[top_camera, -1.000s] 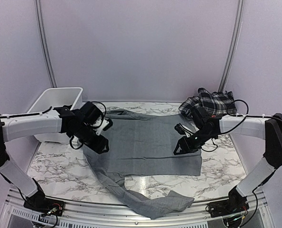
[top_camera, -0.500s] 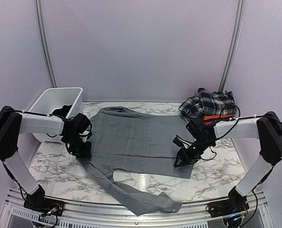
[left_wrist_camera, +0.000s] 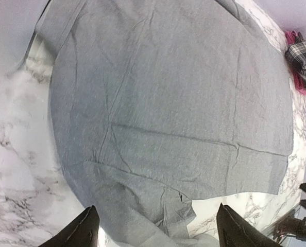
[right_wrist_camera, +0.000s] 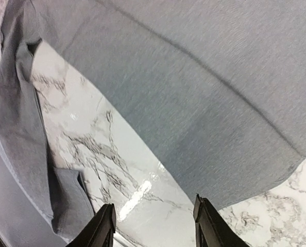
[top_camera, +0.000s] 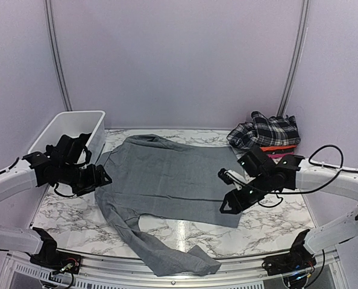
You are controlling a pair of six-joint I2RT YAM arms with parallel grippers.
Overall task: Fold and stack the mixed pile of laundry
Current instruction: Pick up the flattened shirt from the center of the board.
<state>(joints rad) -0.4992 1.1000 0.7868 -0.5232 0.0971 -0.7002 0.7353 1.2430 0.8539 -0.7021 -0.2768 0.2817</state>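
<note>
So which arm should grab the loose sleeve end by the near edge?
Probably right: the right gripper hovers over the near right corner of the shirt, close to the sleeve end; the left gripper is farther, at the left edge.

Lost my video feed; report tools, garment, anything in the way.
Left tool open, empty, at left edge of grey garment. Right tool open, empty, over its near-right corner. Garment spread flat, long strip trailing to near edge. Nothing blocking.

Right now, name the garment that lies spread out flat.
The grey garment, laid out wide in the centre; the black-and-white plaid piece sits bunched up at the far right.
</note>
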